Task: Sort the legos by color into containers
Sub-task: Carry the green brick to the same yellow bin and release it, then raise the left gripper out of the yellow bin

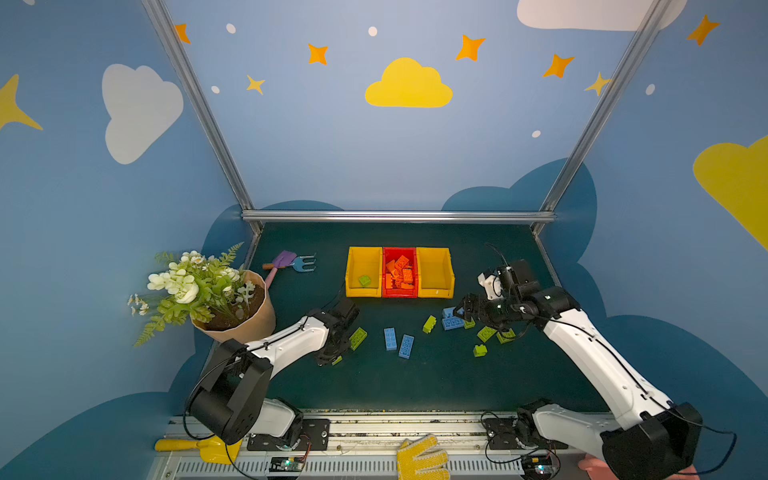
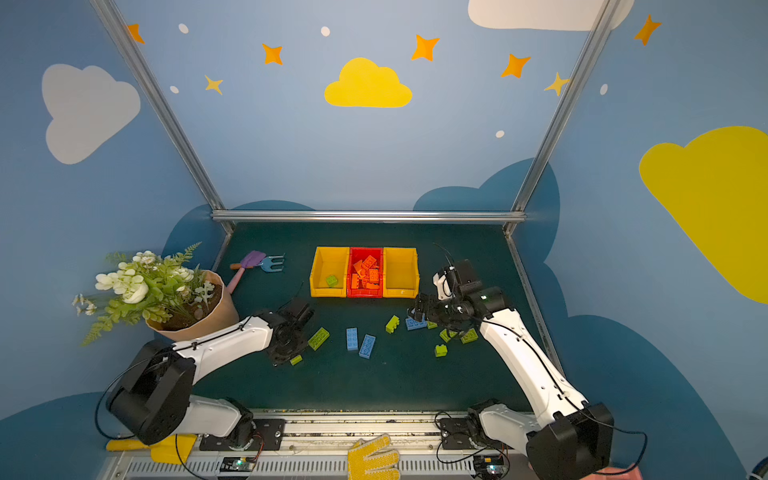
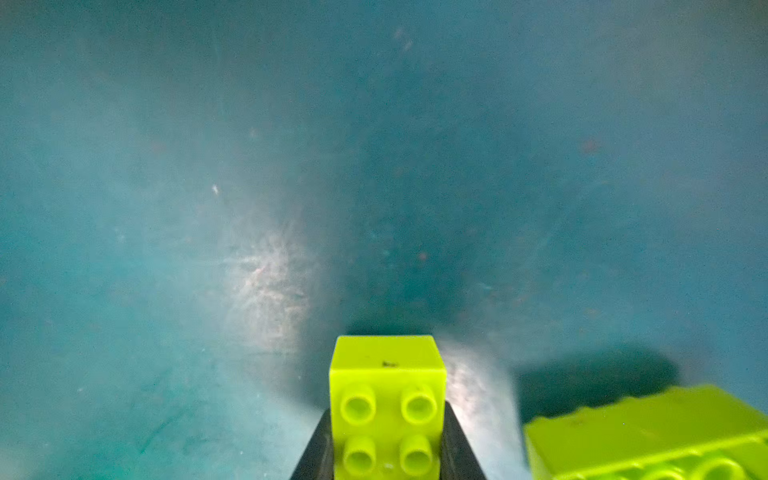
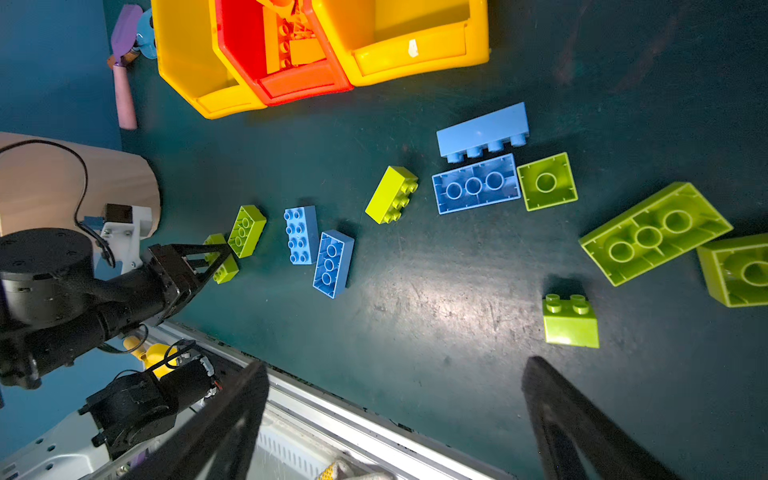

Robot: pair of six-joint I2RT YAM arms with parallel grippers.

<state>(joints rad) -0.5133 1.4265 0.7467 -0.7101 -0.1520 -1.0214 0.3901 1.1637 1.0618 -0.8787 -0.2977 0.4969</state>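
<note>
Currently, grasp step: left gripper (image 3: 386, 451) clamped on a small green lego (image 3: 386, 365) at the left of the mat (image 1: 374, 382) (right gripper (image 4: 392, 370): jaws apart, empty). Next, likely lift it clear and carry it into the left yellow container (image 1: 352, 266).

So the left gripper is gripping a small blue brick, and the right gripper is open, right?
Not quite: the brick in the left gripper is lime green, not blue, as the left wrist view shows. The right gripper is open.
</note>
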